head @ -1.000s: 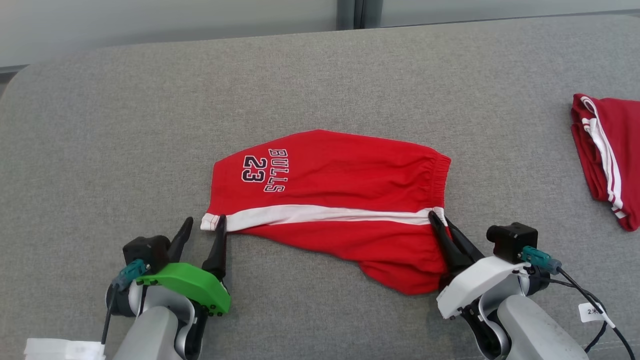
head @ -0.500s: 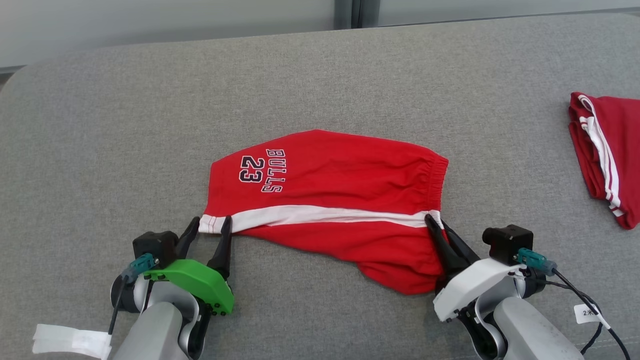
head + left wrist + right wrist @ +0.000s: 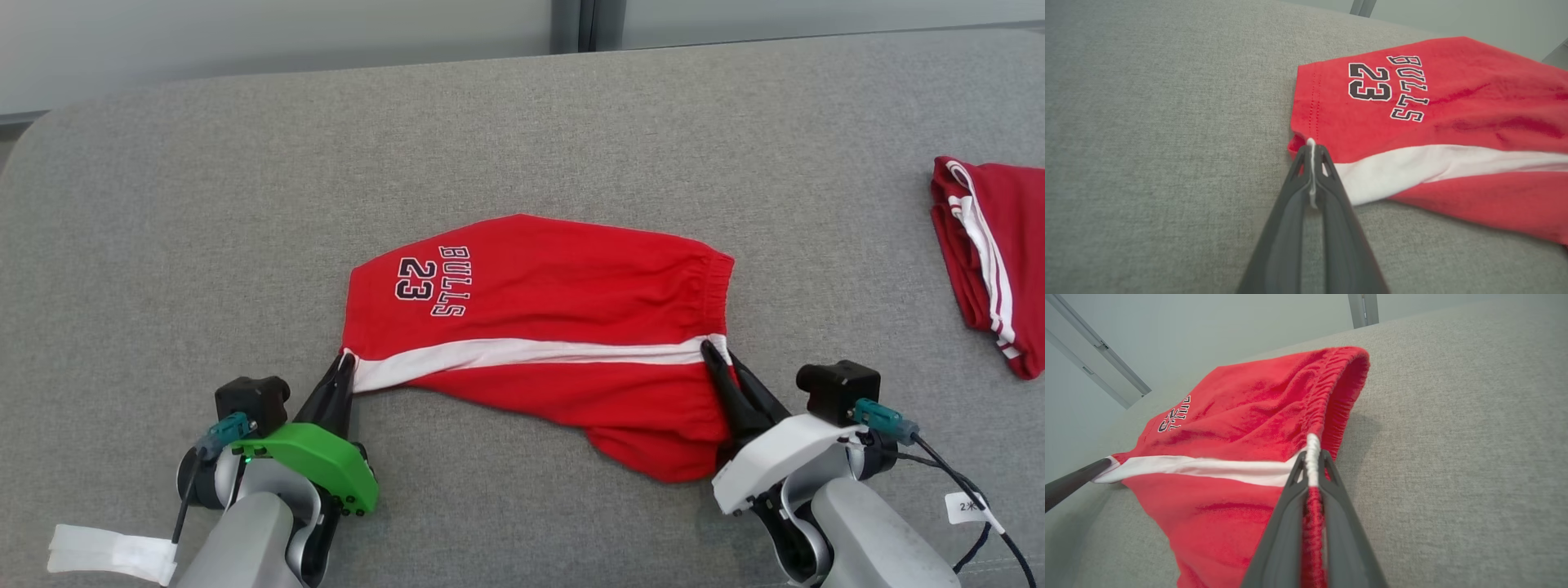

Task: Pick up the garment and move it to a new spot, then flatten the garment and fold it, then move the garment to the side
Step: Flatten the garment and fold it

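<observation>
Both ends pinched: left gripper [image 3: 344, 368] clamped on the hem [image 3: 349, 318] of the shorts [image 3: 563, 286], right gripper [image 3: 713, 353] clamped on the waistband [image 3: 718, 282], white stripe [image 3: 531, 351] running between them

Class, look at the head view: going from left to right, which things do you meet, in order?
In order: white tag → left hand → shorts → right hand → second red garment.
</observation>
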Tool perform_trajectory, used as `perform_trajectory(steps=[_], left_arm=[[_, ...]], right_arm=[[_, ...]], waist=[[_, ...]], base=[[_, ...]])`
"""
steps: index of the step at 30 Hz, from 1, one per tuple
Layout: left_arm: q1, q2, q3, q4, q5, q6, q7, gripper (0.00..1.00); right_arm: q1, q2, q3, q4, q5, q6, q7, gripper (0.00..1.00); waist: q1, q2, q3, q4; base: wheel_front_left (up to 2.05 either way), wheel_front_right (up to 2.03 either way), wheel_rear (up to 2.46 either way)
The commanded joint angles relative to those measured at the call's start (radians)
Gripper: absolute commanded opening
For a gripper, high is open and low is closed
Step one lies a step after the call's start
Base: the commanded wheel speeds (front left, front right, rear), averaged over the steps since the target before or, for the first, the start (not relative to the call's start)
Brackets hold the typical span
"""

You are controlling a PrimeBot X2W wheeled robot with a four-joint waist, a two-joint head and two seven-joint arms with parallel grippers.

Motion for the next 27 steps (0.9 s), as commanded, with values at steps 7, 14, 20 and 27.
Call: perform_trajectory(steps=[7, 14, 20, 27], left_arm=[[-0.044, 0.035, 0.003, -0.047, -0.003, -0.003, 0.000, 0.00], [-0.181, 0.116, -0.036, -0.115, -0.059, -0.001, 0.007, 0.00], [-0.418, 0.202, -0.048, -0.139, -0.085, -0.001, 0.068, 0.00], [-0.664, 0.239, -0.047, -0.110, -0.042, 0.001, 0.081, 0.00]], right_arm=[[-0.061, -0.026, -0.031, -0.054, 0.008, -0.001, -0.002, 0.00], [-0.236, -0.080, 0.003, -0.053, 0.029, -0.001, -0.002, 0.00], [-0.485, -0.126, 0.064, 0.000, 0.049, -0.001, 0.009, 0.00], [-0.782, -0.147, 0.089, 0.113, 0.003, -0.001, 0.016, 0.00]], waist=[[0.0000, 0.0000, -0.026, 0.001], [0.0000, 0.0000, -0.049, 0.013], [0.0000, 0.0000, -0.002, 0.018], [0.0000, 0.0000, 0.116, 0.020]], base=[[0.00, 0.00, 0.00], [0.00, 0.00, 0.00], [0.00, 0.00, 0.00], [0.00, 0.00, 0.00]])
